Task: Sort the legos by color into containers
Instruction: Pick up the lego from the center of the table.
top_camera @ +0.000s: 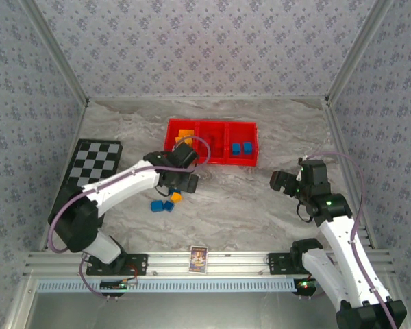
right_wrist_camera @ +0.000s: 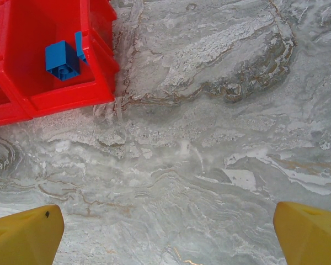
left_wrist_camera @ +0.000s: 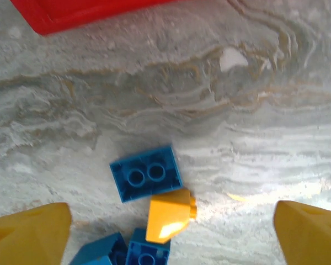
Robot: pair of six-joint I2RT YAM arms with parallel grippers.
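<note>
The red three-compartment tray [top_camera: 212,162] stands at the back centre. Its left compartment holds orange bricks [top_camera: 185,134] and its right one holds two blue bricks [top_camera: 241,148], one of which shows as a blue brick [right_wrist_camera: 62,59] in the right wrist view. My left gripper [top_camera: 185,184] hovers open over a loose cluster: a blue brick [left_wrist_camera: 146,173] lying underside up, an orange sloped brick [left_wrist_camera: 170,215] touching it, and two more blue bricks [left_wrist_camera: 146,253] at the bottom edge. The right gripper [top_camera: 281,180] is open with nothing in it, over bare table right of the tray [right_wrist_camera: 55,94].
A black-and-white checkered board [top_camera: 89,168] lies at the left. A small printed card [top_camera: 198,259] leans on the front rail. Patterned walls enclose the marble table on three sides. The left arm's cable arcs over the tray's middle compartment.
</note>
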